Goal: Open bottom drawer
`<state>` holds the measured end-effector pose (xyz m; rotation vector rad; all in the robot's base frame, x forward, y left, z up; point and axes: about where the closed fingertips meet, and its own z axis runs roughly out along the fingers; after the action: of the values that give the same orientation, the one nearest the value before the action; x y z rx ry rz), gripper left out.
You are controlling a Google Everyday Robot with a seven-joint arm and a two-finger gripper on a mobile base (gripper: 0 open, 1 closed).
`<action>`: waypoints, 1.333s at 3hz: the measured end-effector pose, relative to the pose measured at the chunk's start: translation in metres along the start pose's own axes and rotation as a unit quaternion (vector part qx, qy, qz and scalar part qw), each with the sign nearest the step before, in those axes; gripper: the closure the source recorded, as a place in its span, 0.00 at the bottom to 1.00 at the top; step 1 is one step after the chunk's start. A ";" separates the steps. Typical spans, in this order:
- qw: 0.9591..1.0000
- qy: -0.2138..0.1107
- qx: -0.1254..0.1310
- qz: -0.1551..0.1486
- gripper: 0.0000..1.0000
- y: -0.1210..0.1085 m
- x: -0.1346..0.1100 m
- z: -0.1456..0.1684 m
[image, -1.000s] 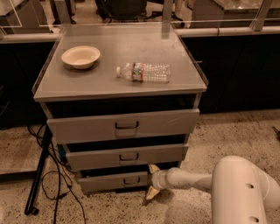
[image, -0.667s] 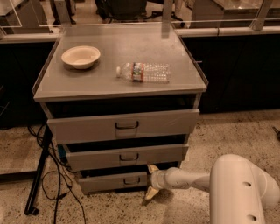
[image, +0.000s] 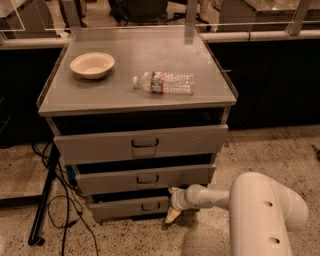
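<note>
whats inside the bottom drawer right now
The bottom drawer is barely out and the middle drawer covers it, so only a dark gap shows; any contents are hidden. The gripper sits at its front's right end.

Office or lab space, by the look of it. A grey metal drawer cabinet (image: 125, 97) is parked on a speckled hard floor (image: 272, 147), with cables (image: 62, 202) trailed down its left side. Dark counters (image: 272, 75) topped by glass panels (image: 240, 12) are seen at the far side, with what seems a rolling chair (image: 145, 9) beyond them. The gripper (image: 173, 204) is found low at the cabinet's near right, by the bottom drawer (image: 127, 208).
</note>
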<state>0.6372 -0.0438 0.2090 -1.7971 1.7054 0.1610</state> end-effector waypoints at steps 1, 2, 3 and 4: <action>1.000 -0.003 -0.025 0.017 0.00 -0.005 0.000 0.016; 1.000 -0.002 -0.025 0.017 0.00 -0.005 0.001 0.018; 0.999 -0.002 -0.025 0.019 0.00 -0.004 0.002 0.017; 0.997 0.003 -0.028 0.079 0.00 0.041 0.055 0.012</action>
<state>0.6109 -0.0821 0.1566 -1.7039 1.8640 0.2725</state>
